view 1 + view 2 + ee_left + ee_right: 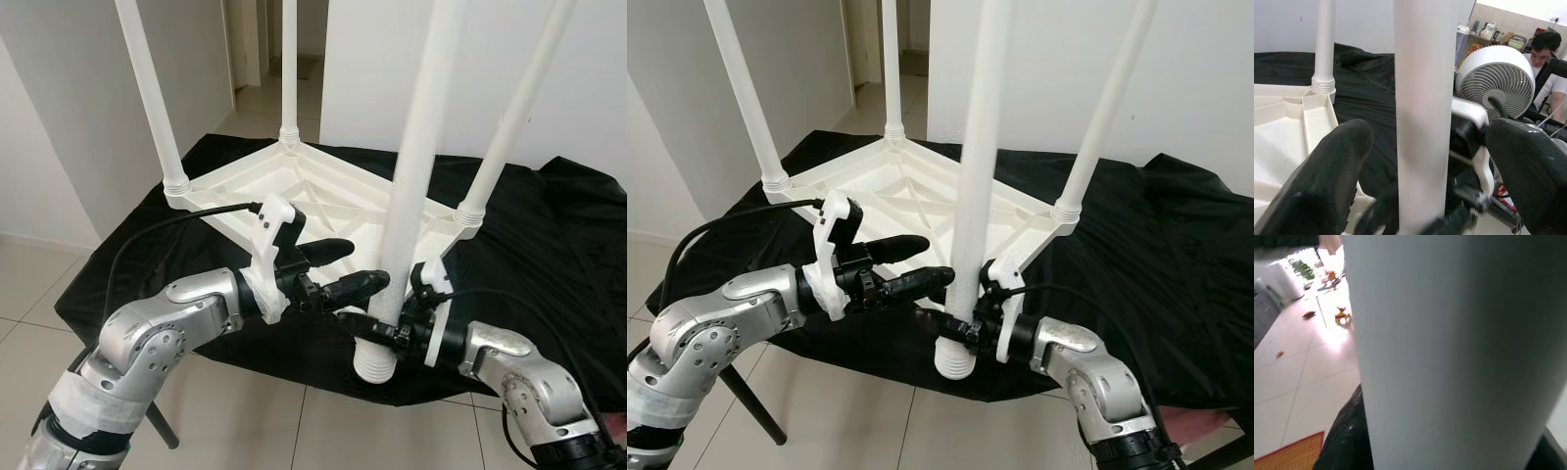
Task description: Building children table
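Our left claw [343, 272] reaches in from the left with its two black fingers spread, one above the other, the lower tip just short of the loose white plastic table leg [416, 176]. Our right claw [377, 331] is clamped around that leg just above its ribbed threaded end. The leg stands nearly upright at the near corner of the upturned white plastic tabletop [304, 191], its end below the edge, unseated. Three other legs are already fitted. Beneath lies a worktop draped in black cloth [549, 245], on pale floor tiles [29, 294], with white walls and a doorway behind. From the left wrist we also see a white round fan [1493, 81] and a person [1547, 58]; from the right wrist, scattered small toys [1334, 313] on the floor.
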Controlling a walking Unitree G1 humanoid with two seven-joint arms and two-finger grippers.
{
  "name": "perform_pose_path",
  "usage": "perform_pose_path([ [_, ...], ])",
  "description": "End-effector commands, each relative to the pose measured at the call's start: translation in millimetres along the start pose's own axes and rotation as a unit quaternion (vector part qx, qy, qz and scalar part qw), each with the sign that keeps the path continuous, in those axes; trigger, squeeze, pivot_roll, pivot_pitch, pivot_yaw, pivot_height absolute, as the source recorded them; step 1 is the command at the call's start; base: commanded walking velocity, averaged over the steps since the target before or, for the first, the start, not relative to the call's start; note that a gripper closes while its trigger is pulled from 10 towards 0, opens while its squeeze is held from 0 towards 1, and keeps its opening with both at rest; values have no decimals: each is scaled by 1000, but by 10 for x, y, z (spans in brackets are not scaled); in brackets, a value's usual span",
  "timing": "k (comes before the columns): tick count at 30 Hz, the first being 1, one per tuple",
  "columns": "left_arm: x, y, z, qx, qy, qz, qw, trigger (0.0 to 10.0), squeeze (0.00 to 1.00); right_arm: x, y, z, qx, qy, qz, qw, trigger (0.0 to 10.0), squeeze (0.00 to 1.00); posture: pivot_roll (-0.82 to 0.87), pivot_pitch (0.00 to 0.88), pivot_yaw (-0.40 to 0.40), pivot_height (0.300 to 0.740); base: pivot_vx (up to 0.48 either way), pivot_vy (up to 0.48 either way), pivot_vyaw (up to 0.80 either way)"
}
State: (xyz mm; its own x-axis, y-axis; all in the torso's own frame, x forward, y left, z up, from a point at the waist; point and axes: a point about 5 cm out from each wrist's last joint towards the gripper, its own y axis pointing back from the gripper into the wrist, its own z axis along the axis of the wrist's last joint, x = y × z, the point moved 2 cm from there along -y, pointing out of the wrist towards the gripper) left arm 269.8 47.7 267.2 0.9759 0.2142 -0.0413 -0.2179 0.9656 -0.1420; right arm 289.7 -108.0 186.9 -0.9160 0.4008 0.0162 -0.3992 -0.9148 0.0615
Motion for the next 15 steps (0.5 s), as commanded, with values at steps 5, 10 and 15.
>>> perform_pose_path([
  [5,-283,-86,113,-10,-31,-209,977,10000,0,239,-73,-159,52,14,89,995,10000,0,7,69,-25,740,0,0,0],
  [10,-204,-151,153,-11,-36,-196,980,10000,0,355,-59,-215,69,13,130,989,10000,0,6,66,-23,740,0,0,0],
  [15,-115,-142,187,-7,27,-187,982,4510,0,357,-21,-257,79,15,130,988,10000,0,-1,62,-13,740,0,0,0],
])
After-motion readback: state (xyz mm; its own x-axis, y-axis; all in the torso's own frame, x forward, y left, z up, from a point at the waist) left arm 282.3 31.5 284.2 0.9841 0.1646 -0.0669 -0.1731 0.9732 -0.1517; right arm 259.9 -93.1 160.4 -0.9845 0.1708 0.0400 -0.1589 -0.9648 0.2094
